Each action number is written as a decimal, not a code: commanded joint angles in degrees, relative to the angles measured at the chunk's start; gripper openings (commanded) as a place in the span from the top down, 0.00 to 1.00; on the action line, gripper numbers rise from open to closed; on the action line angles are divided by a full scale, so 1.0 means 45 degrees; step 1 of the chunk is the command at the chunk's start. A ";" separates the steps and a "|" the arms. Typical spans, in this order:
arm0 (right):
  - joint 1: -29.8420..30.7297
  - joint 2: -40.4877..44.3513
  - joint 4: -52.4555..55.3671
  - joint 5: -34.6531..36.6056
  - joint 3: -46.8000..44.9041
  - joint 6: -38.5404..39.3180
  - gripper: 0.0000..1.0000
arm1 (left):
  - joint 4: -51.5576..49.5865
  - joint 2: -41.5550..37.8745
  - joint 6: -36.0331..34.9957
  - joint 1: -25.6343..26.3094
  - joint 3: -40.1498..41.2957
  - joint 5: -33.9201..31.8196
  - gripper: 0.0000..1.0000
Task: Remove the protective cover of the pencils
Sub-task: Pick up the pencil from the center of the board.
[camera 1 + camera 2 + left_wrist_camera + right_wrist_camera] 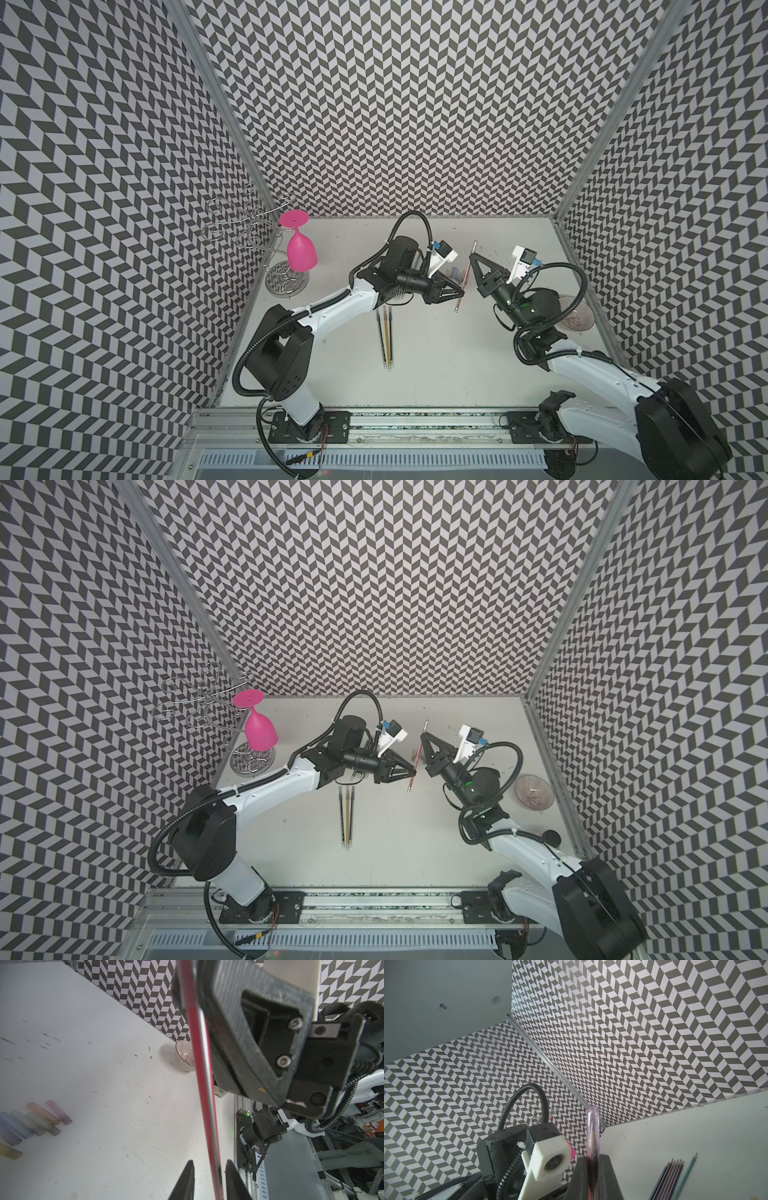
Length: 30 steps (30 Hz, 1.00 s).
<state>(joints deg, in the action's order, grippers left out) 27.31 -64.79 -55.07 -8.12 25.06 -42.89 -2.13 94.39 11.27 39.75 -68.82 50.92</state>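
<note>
Red pencil (466, 276): cover (592, 1122) on, clenched in right gripper (473, 257); left gripper (461, 294) loose round shaft. Removed covers (43, 1124), bare pencils (671, 1176): not all done.

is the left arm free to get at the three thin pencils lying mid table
Likely yes: nothing lies on the three thin pencils, close to that arm, though fingers of the left gripper straddle the red pencil.

One long thin red pencil (204, 1088), clamped in black right gripper (192, 987), passing between parted left gripper (209, 1164) fingertips. Several tinted translucent plastic caps (37, 1124), striped ceramic bowl (184, 1057), on white table (104, 1084).
</note>
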 commanded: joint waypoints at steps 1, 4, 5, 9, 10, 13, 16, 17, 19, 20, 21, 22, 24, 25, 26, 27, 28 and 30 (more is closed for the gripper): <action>0.0083 -0.0272 -0.1474 0.0324 0.0212 -0.0172 1.00 | 0.0254 0.0139 0.0016 0.0072 -0.0274 0.0282 0.73; 0.0102 -0.0577 -0.1989 0.0461 0.0219 -0.0328 1.00 | 0.0263 0.0223 0.0073 0.0073 -0.0312 0.0463 0.73; 0.0103 -0.0704 -0.2197 0.0506 0.0225 -0.0387 1.00 | 0.0260 0.0280 0.0099 0.0071 -0.0332 0.0552 0.73; 0.0106 -0.1083 -0.2787 0.0602 0.0344 -0.0562 1.00 | 0.0205 0.0374 0.0121 0.0069 -0.0371 0.0657 0.75; 0.0107 -0.1178 -0.2838 0.0639 0.0396 -0.0573 1.00 | 0.0164 0.0415 0.0112 0.0074 -0.0390 0.0658 0.77; 0.0105 -0.1356 -0.2899 0.0656 0.0505 -0.0605 1.00 | 0.0055 0.0522 0.0122 0.0072 -0.0464 0.0711 0.88; 0.0103 -0.1317 -0.2574 0.0936 0.0510 -0.0462 0.81 | -0.0275 0.0743 0.0334 -0.0104 -0.0641 0.0464 1.00; 0.0097 -0.1191 -0.2351 0.1259 0.0460 -0.0299 0.69 | -0.0398 0.0768 0.0445 -0.0238 -0.0682 0.0281 1.00; -0.0223 -0.0602 -0.0540 0.1763 0.0574 0.0051 0.51 | -0.0354 0.0595 0.0877 -0.0794 -0.0587 -0.0032 1.00; -0.0409 -0.0293 0.0859 0.2134 0.0824 0.0282 0.45 | -0.0185 0.0440 0.1102 -0.1119 -0.0430 -0.0150 1.00; -0.0581 0.0077 0.2681 0.2798 0.1235 0.0604 0.38 | -0.0168 0.0171 0.1277 -0.1445 -0.0326 -0.0455 1.00; -0.0726 0.0312 0.4235 0.3585 0.1627 0.1007 0.31 | -0.0326 -0.0138 0.1247 -0.1718 -0.0328 -0.0814 1.00; -0.0999 0.0406 0.6175 0.4476 0.2175 0.1767 0.23 | -0.0881 -0.0790 0.0883 -0.1992 -0.0490 -0.1775 1.00; -0.1233 0.0307 0.6830 0.4430 0.2416 0.2088 0.22 | -0.1126 -0.1136 0.0651 -0.2035 -0.0563 -0.2428 1.00; -0.1462 0.0162 0.7228 0.4089 0.2574 0.2346 0.22 | -0.1278 -0.1384 0.0515 -0.2041 -0.0624 -0.2867 1.00; -0.1754 -0.0090 0.7670 0.3605 0.2814 0.2491 0.22 | -0.1304 -0.1618 0.0511 -0.2036 -0.0608 -0.3152 1.00; -0.2012 -0.0379 0.8181 0.3099 0.3169 0.2465 0.22 | -0.1296 -0.1841 0.0559 -0.2055 -0.0586 -0.3235 1.00; -0.2273 -0.0876 0.9790 0.2589 0.4146 0.1617 0.22 | -0.1289 -0.2127 0.0653 -0.2074 -0.0559 -0.3357 1.00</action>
<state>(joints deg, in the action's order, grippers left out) 18.48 -66.39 -24.10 5.52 39.75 -35.53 -6.90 87.57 14.63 29.56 -70.30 39.48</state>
